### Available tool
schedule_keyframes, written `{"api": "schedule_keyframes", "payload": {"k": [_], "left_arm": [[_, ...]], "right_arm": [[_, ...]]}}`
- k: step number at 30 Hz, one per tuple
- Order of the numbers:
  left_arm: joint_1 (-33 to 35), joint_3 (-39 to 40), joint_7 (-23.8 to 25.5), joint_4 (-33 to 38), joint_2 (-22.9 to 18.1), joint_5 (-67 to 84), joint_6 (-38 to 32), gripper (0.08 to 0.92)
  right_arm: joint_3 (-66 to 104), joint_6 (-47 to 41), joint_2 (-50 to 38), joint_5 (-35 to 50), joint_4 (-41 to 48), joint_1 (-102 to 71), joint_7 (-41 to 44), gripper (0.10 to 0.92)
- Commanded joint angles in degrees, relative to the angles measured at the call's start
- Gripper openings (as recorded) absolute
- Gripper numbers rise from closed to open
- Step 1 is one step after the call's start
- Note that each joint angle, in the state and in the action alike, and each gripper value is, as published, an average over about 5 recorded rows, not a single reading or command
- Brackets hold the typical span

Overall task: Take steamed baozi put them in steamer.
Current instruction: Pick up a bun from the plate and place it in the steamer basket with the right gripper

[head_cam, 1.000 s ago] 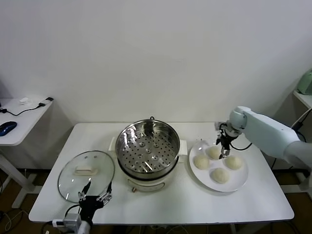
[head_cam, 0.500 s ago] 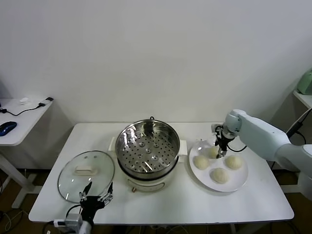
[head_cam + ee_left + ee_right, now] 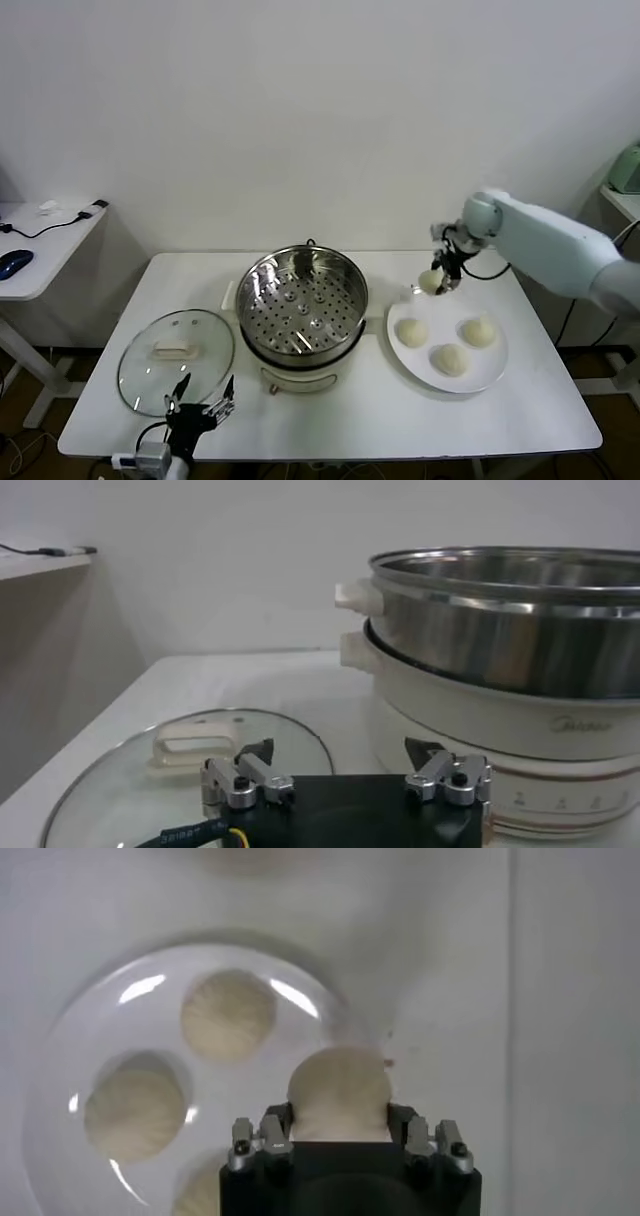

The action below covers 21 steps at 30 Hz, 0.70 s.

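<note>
My right gripper (image 3: 434,281) (image 3: 338,1118) is shut on one pale steamed baozi (image 3: 430,283) (image 3: 338,1093) and holds it in the air above the far left rim of the white plate (image 3: 494,377). Three more baozi lie on that plate (image 3: 60,1148): one on the left (image 3: 412,332), one at the front (image 3: 450,359), one on the right (image 3: 479,332). The shiny steamer (image 3: 303,305) stands at the table's centre with its perforated tray bare; its wall fills the right half of the left wrist view (image 3: 520,620). My left gripper (image 3: 198,404) (image 3: 345,767) stays open, low at the table's front left.
A round glass lid (image 3: 176,358) (image 3: 170,780) with a white handle lies flat left of the steamer, just beyond my left gripper. A side desk (image 3: 40,245) with a mouse and cables stands at the far left. A wall rises close behind the table.
My right gripper closed on the far-left baozi on the plate and lifted it up and slightly toward the steamer. Three baozi stay on the plate. The left arm has not moved.
</note>
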<state>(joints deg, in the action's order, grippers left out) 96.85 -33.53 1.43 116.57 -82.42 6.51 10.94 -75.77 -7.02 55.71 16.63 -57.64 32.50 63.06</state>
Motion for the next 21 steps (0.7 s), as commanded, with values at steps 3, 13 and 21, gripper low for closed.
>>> {"api": "schedule_keyframes", "payload": {"k": [3,13,21], "left_arm": [[0.1,0.1,0.0,0.3,0.2,-0.4,0.0,0.823],[0.5,0.6,-0.1,0.8,0.0,-0.8,-0.2,0.823],[1.2,0.0,-0.1,1.1,0.2,-0.8,-0.7,0.823]], "right_arm": [[-12.5,9.1,4.3,10.3,-14.7,22.8,1.4,0.631],[-11.4,26.4,18.9,2.4,-21.7,20.3,0.9,0.636],[-8.2,39.5,23.3,-12.8,-6.9,7.1,0.6,0.635]]}}
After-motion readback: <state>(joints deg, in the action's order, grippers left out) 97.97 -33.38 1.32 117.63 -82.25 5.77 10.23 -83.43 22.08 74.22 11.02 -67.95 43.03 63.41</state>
